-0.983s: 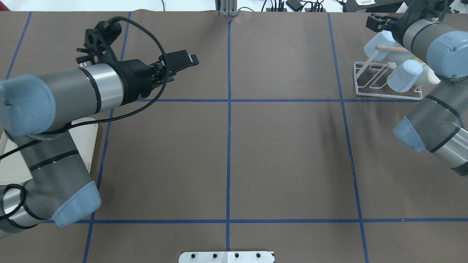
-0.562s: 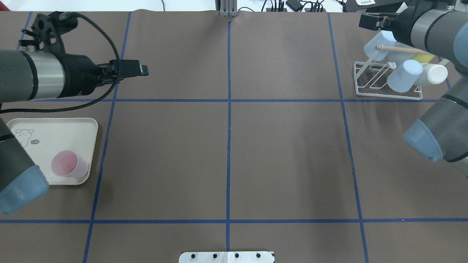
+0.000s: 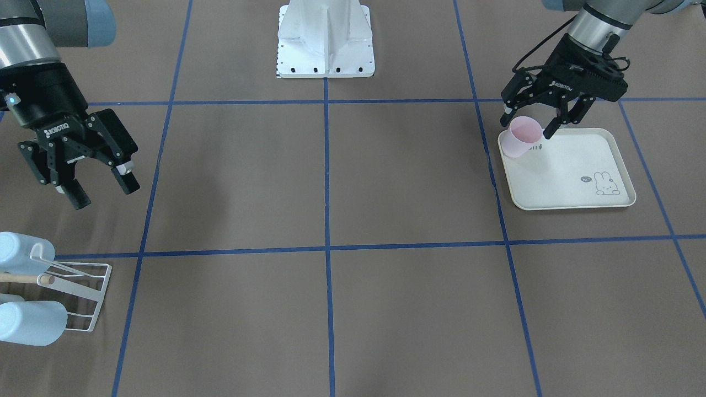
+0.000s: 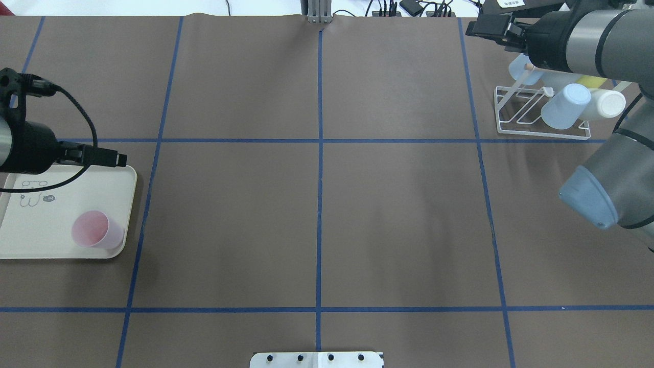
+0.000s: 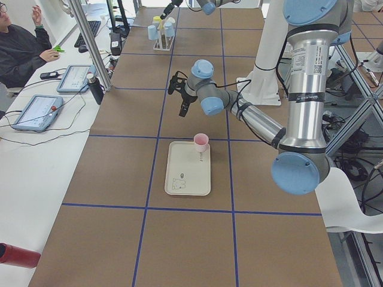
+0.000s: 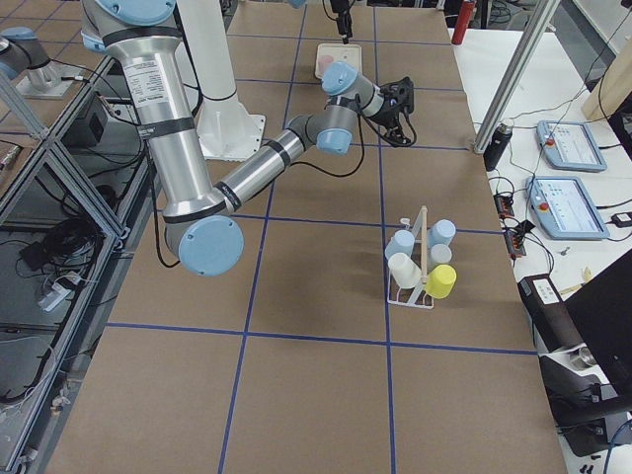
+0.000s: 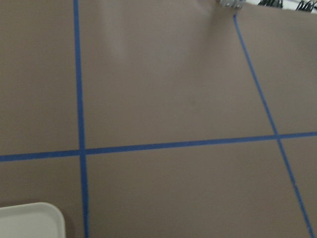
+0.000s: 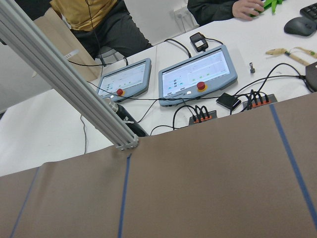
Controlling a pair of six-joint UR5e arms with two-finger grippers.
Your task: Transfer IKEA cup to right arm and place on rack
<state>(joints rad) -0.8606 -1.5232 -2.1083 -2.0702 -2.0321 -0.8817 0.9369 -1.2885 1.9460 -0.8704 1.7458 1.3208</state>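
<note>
Exterior front-facing: we find the left gripper point(image 3: 528, 125) spread wide by the pink cup point(image 3: 520, 138) on the tray point(image 3: 573, 171); the right gripper point(image 3: 105, 193) is likewise wide.

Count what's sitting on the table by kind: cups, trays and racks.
Cups: 6 (the pink cup on the tray, 5 on the rack)
Trays: 1
Racks: 1
Total: 8

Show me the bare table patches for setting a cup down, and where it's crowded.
Free: the middle squares of the table, both sides of the centre tape line, between tray and rack; most of the tray too. Crowded: the rack, hung with cups, and the tray corner holding the pink cup.
</note>
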